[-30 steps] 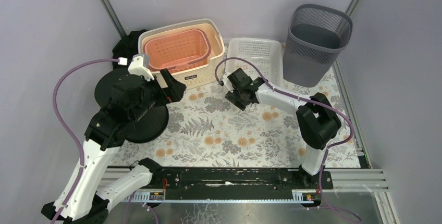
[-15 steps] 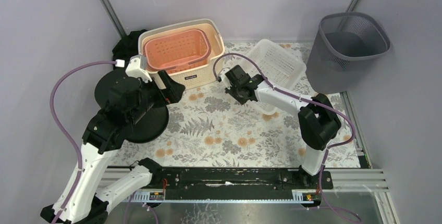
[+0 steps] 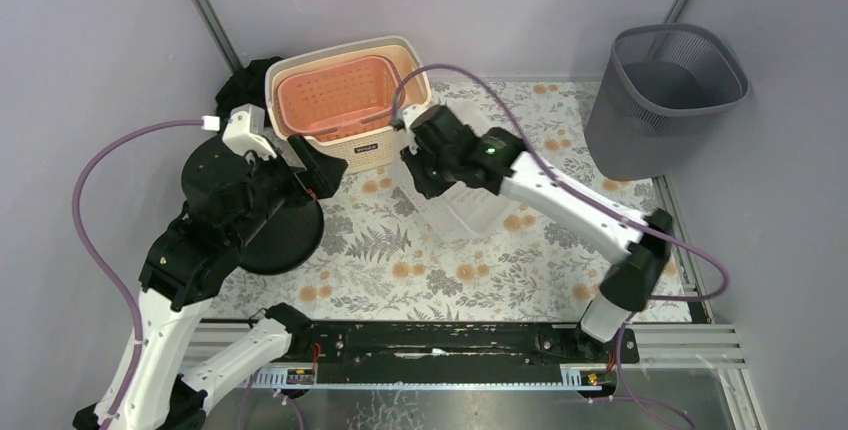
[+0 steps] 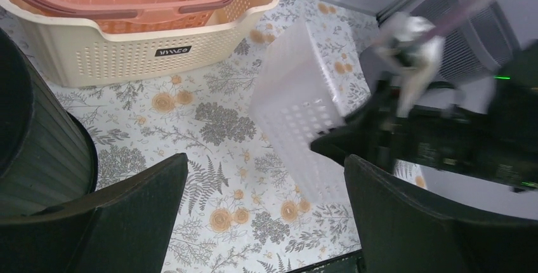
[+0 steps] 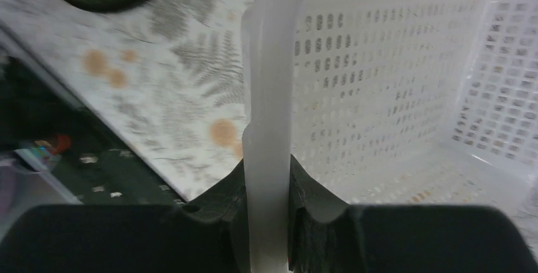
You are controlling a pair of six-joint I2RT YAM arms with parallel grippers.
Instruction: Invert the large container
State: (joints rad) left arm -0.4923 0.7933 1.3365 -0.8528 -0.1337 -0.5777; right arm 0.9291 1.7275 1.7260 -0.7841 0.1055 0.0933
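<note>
Flipping looks maybe halfway done imo. The right gripper (image 5: 268,213) is pinching the rim of the white perforated plastic basket (image 3: 468,212), one finger inside the wall and one outside, clamped tight on the thick white lip. The basket's off its base and tipped up on edge over the middle of the floral-print table mat (image 3: 400,265), just in front of the cream slotted plastic hamper (image 3: 385,145) w/ the pink plastic basket (image 3: 335,95) nested in it. Can't tell if its low end is touching the mat or just clear of it.

Key bit for the next move: the basket hangs below and to the near side of the jaws, long axis running steeply down away from the grip, open mouth facing the right arm's side, bottom facing left. So the roll prob has to carry on around that pinched rim till the mouth points down.

The left gripper (image 3: 315,165) is spread wide, holding nothing, parked by the black ribbed round tub (image 3: 270,235), apart from the basket. Right arm is def the one on it.

The grey mesh waste bin (image 3: 660,90) sits far right, well apart.
</note>
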